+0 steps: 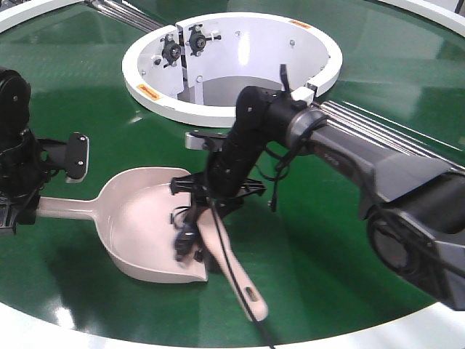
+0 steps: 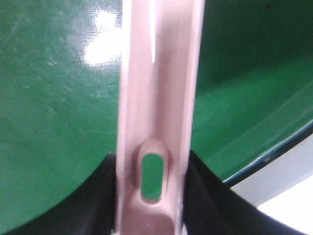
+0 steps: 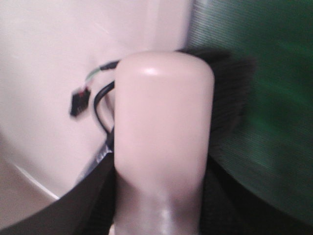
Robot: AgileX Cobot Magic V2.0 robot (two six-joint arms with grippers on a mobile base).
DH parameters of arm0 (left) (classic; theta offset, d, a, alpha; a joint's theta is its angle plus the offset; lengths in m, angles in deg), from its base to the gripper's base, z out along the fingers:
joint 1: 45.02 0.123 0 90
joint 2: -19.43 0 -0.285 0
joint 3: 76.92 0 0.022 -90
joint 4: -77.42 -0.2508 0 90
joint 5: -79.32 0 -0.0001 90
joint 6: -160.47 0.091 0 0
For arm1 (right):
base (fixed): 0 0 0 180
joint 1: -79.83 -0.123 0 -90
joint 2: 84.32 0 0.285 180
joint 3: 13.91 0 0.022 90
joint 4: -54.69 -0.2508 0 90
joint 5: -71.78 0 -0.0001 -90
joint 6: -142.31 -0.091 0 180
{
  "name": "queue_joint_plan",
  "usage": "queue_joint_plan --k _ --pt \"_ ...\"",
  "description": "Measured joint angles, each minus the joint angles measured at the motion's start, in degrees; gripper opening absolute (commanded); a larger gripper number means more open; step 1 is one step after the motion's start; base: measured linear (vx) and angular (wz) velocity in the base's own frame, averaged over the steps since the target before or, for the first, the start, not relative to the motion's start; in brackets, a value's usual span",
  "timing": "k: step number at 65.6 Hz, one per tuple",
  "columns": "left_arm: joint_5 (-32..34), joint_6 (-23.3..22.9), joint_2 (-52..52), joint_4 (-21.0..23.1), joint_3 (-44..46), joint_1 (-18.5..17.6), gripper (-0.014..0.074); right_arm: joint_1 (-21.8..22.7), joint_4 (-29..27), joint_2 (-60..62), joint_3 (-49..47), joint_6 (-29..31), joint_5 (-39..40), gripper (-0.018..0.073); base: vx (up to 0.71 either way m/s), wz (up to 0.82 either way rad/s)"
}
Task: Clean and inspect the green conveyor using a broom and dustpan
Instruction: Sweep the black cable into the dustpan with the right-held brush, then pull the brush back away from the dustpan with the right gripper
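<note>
The beige-pink dustpan (image 1: 142, 225) lies on the green conveyor (image 1: 327, 240), its mouth toward the right. Its long handle (image 2: 156, 98) runs left into my left gripper (image 1: 16, 212), which is shut on it near the end hole (image 2: 151, 176). My right gripper (image 1: 211, 198) is shut on the broom (image 1: 229, 262) just behind its head. The dark bristles (image 3: 230, 98) reach into the pan's mouth, and the tapered handle points toward the near rim. A small black connector with thin wires (image 3: 78, 100) lies inside the pan beside the broom head (image 3: 164, 122).
The white circular centre hub (image 1: 145, 80) stands behind the dustpan. Steel roller strips (image 1: 378, 127) cross the belt at the right, under my right arm. The white outer rim (image 1: 73, 331) curves along the near edge and shows in the left wrist view (image 2: 293, 166).
</note>
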Motion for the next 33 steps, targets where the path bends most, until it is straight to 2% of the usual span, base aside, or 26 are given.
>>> queue_joint_plan --k 18,33 --pt "0.0 0.0 0.0 -0.1 0.0 0.0 -0.0006 -2.7 -4.2 -2.9 -8.9 -2.4 0.1 -0.0003 0.0 0.0" --pt "0.0 0.0 0.0 0.0 0.0 0.0 -0.0006 -2.8 -3.9 -2.0 -11.0 -2.9 0.1 -0.0003 0.0 0.0"
